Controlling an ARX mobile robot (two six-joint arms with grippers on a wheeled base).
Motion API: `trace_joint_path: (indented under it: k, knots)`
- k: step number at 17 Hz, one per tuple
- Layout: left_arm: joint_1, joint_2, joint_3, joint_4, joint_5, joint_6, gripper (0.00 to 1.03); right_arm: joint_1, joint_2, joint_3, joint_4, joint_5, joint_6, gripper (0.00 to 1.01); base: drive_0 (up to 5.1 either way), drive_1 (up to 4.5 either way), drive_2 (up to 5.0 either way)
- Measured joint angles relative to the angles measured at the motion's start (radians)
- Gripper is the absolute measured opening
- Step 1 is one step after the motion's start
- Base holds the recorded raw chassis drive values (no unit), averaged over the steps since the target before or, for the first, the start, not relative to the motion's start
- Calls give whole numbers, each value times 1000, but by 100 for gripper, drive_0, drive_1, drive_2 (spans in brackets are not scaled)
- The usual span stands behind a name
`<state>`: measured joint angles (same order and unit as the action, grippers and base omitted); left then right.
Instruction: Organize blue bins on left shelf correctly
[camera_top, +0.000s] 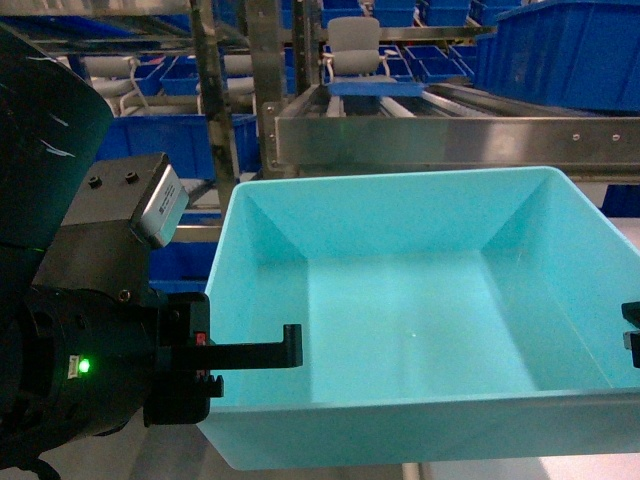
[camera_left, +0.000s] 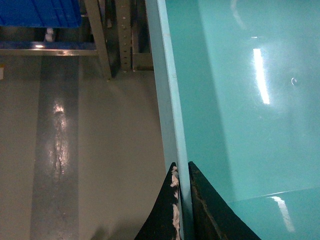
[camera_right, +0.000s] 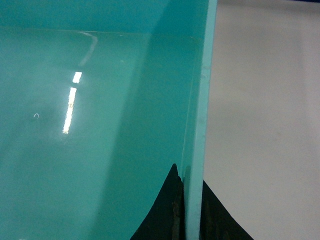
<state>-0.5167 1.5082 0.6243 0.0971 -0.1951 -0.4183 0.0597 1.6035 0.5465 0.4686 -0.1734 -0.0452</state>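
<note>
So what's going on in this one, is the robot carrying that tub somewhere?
The robot holds one turquoise bin between both arms. The left gripper is clamped over its left wall and the right gripper over its right wall. The bin is empty and faces the steel shelf, whose front bar lies just beyond its far rim. It is not on the shelf yet.

Bin (camera_top: 400, 300) before shelf (camera_top: 450, 128), between both claws.

Ahead of me the shelf (camera_top: 420, 128) shows its steel front bar and slanted rails; a dark blue crate (camera_top: 565, 50) sits on it, upper right.
</note>
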Motion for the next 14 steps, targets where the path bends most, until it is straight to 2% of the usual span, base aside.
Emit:
trace_joint_path:
  k: [9, 14]
  knots:
    - [0, 0, 0, 1, -1, 0, 2, 0, -2, 0, 6, 0, 0, 2, -494, 243, 243]
    - [0, 0, 0, 0, 0, 0, 2, 0, -2, -1, 2, 0, 0, 2, -477, 364, 117]
